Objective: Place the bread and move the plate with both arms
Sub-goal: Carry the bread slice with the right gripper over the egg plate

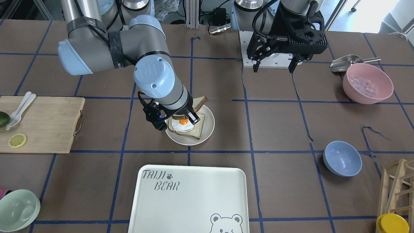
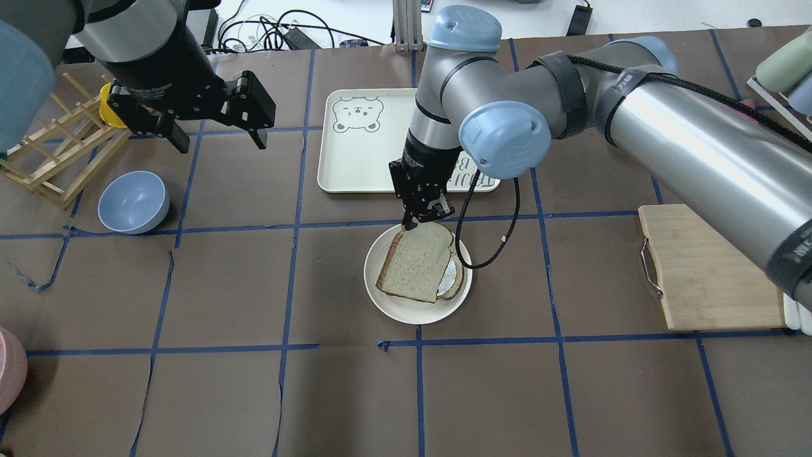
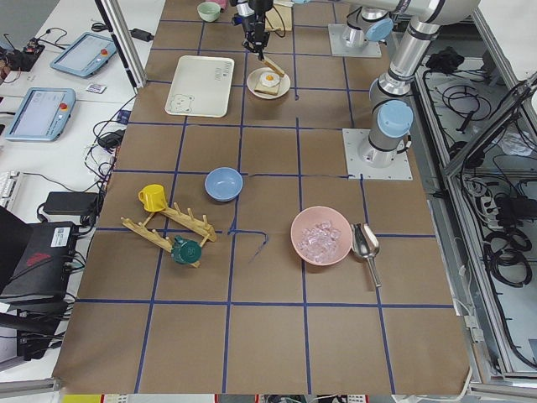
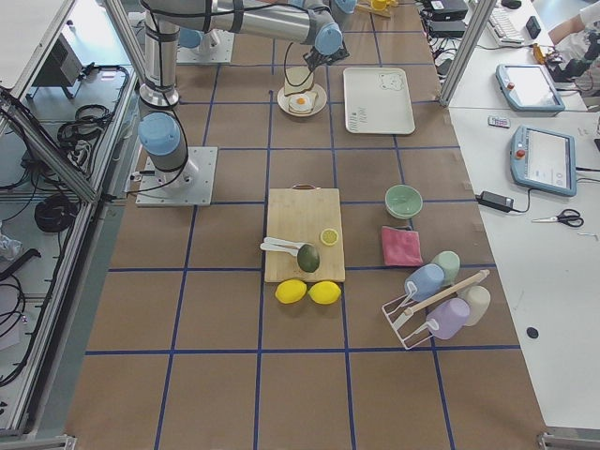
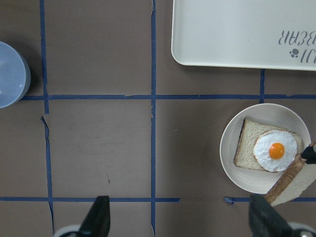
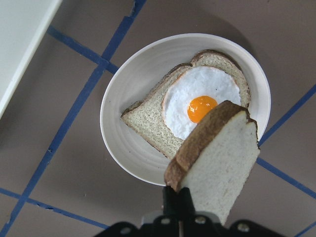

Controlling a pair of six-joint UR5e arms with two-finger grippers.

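Observation:
My right gripper (image 1: 186,118) is shut on one edge of the plain bread slice (image 2: 419,260) and holds it tilted just above the round cream plate (image 2: 387,304). On the plate lies another slice bearing a fried egg (image 6: 197,103). In the right wrist view the held bread (image 6: 217,158) hangs over the plate (image 6: 123,123), partly covering the egg slice. My left gripper (image 2: 212,136) is open and empty, high above the table and well away from the plate; it also shows in the front view (image 1: 275,66).
The "TAIJI BEAR" tray (image 1: 194,200) lies just beyond the plate. A blue bowl (image 1: 342,158), a pink bowl (image 1: 367,82) with a scoop and a wooden rack (image 1: 397,187) are on my left side. A cutting board (image 1: 42,123) and a green bowl (image 1: 17,210) are on my right side.

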